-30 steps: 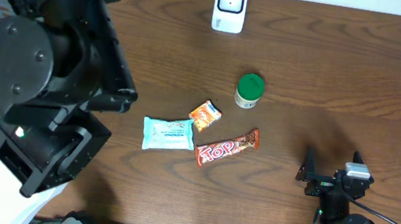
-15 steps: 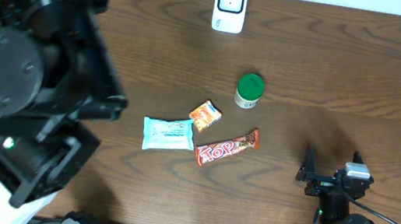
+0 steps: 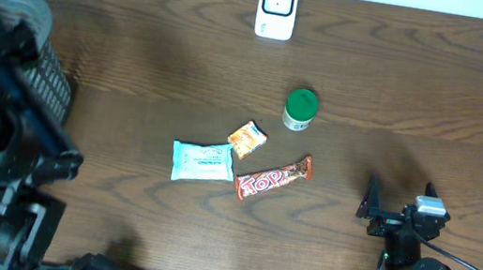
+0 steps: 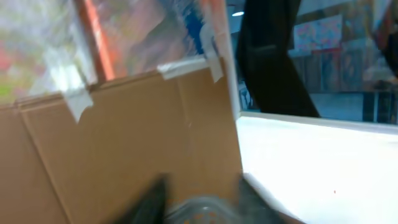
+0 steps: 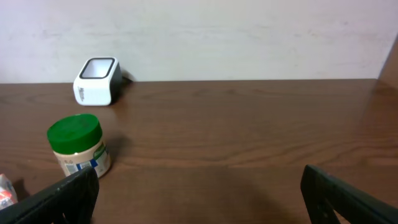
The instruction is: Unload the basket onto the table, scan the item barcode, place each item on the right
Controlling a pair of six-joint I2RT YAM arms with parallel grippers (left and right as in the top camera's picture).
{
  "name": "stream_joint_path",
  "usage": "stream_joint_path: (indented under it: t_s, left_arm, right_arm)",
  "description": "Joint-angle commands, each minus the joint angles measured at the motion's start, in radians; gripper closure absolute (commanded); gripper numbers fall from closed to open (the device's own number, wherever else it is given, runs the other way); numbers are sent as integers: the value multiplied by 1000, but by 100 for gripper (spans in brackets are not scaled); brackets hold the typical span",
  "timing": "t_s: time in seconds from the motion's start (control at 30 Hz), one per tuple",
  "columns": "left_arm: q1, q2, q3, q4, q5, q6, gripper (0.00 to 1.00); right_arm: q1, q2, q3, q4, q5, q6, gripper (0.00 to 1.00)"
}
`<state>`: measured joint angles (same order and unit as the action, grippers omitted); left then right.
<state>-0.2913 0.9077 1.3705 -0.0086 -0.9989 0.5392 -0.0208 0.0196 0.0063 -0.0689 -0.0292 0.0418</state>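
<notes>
On the table [image 3: 439, 78], candy bar [image 3: 273, 177] left of wide-open empty right jaws, left jaws unclear.

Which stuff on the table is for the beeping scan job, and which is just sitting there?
For the job: white scanner; green-lidded jar; orange packet; pale blue packet; TOP bar. Any of these might get scanned.
Just lying about: cardboard panel.
</notes>
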Motion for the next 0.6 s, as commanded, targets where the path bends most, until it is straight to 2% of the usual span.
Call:
stream_joint_path:
  t_s: [0.0, 0.03, 0.1, 0.23, 0.3, 0.37, 0.53, 0.57]
  left_arm:
    - [60, -120, -69, -12, 41, -113, 40]
    - [76, -150, -85, -29, 62, -124, 32]
    - [113, -220, -113, -78, 116, -163, 28]
    - [196, -323, -127, -148, 188, -235, 26]
    - [231, -352, -127, -153, 188, -257, 26]
    - [265, -371, -127, -156, 188, -257, 26]
    - [364, -394, -127, -168, 189, -294, 26]
    - [386, -398, -128, -172, 195, -313, 26]
  right_arm:
    - [1, 0, -1, -4, 2, 10, 1]
    - [1, 0, -1, -4, 2, 10, 1]
    - [1, 0, -1, -4, 2, 10, 1]
    - [1, 0, -1, -2, 69, -55, 1]
    - [1, 0, -1, 6, 43, -18, 1]
    - [1, 0, -1, 22, -56, 60, 1]
    - [1, 0, -1, 123, -357, 78, 1]
    - [1, 0, -1, 139, -430, 123, 1]
